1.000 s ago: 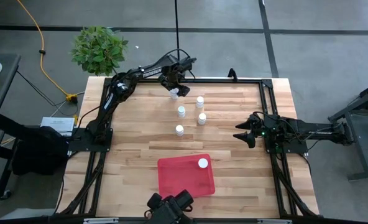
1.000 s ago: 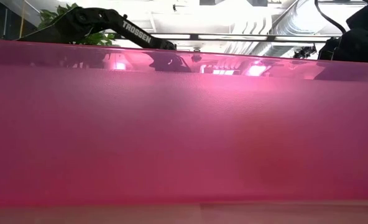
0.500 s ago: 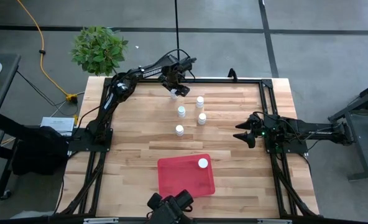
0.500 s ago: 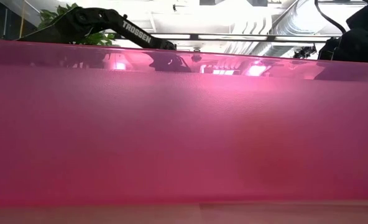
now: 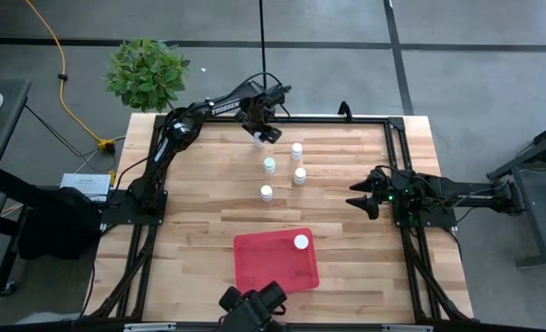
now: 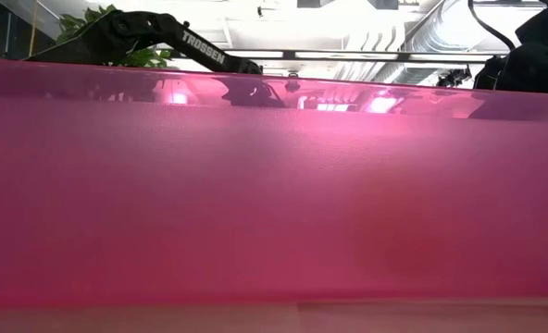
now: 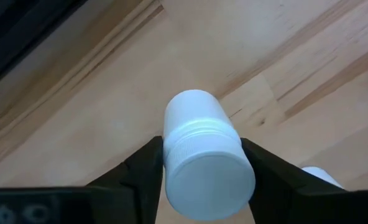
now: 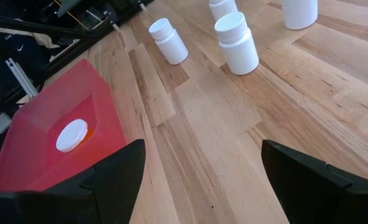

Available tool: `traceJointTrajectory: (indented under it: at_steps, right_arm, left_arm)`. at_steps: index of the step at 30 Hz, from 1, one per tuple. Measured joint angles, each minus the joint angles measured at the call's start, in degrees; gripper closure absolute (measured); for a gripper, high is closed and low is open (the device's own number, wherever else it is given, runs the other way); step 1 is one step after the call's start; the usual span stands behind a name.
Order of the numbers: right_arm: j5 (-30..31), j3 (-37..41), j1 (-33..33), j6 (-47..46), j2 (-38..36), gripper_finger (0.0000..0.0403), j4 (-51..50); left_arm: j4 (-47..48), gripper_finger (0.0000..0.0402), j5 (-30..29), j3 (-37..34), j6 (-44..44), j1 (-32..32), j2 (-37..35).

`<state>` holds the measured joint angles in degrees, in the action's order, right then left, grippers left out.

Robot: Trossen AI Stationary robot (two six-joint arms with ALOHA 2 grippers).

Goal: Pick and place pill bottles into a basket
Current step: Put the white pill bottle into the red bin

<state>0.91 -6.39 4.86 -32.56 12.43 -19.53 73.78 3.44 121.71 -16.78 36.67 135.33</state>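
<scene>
My left gripper (image 5: 265,135) is at the table's far side, shut on a white pill bottle (image 7: 202,149) that stands apart from the others. Three more white-capped bottles (image 5: 296,150) (image 5: 269,165) (image 5: 300,175) stand in a group near the table's middle, and another (image 5: 267,193) stands nearer. The red basket (image 5: 275,260) lies near the front edge with one orange-bodied, white-capped bottle (image 8: 71,135) inside. My right gripper (image 5: 361,198) waits open at the right side, with nothing between its fingers. My left gripper pinches the bottle between its two fingers, one on either side just below the cap (image 7: 171,152). The fingers (image 7: 143,177) come from above, pointing almost straight down. Whether the bottle's base (image 7: 193,102) still rests on the wood, I cannot tell.
The basket's wall (image 6: 274,185) fills the low view, with my left arm (image 6: 163,35) showing above it. A potted plant (image 5: 147,74) stands beyond the far left corner. Bare wood lies between the bottle group and the basket.
</scene>
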Motion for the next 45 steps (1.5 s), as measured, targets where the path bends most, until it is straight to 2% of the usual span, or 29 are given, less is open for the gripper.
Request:
traceJointTrajectory:
  at_steps: [10, 21, 31, 39, 45]
  right_arm:
    - [-0.02, 0.0, 0.0, 0.0, -0.02, 0.0091, -0.03]
    - [-0.03, 0.0, 0.0, 0.0, -0.01, 0.0091, -0.07]
    - [-0.04, 0.0, 0.0, 0.1, -0.02, 0.0091, -0.09]
    - [-0.06, 0.0, 0.0, 0.34, -0.02, 0.0091, -0.09]
    - [-0.05, 0.0, 0.0, 0.42, -0.02, 0.0091, -0.07]
  left_arm:
    - [0.84, 0.019, 3.85, 0.77, 0.66, 0.05, -0.04]
    - [2.86, 0.0191, 3.89, 13.27, 2.5, 0.04, -0.24]
    - [-2.78, 0.0191, 5.8, 13.25, 3.15, 0.07, -6.03]
    - [-5.87, 0.0191, 11.0, 13.29, 3.0, 0.07, -11.47]
    - [-10.14, 0.0191, 18.89, 13.29, 1.51, 0.07, -16.05]
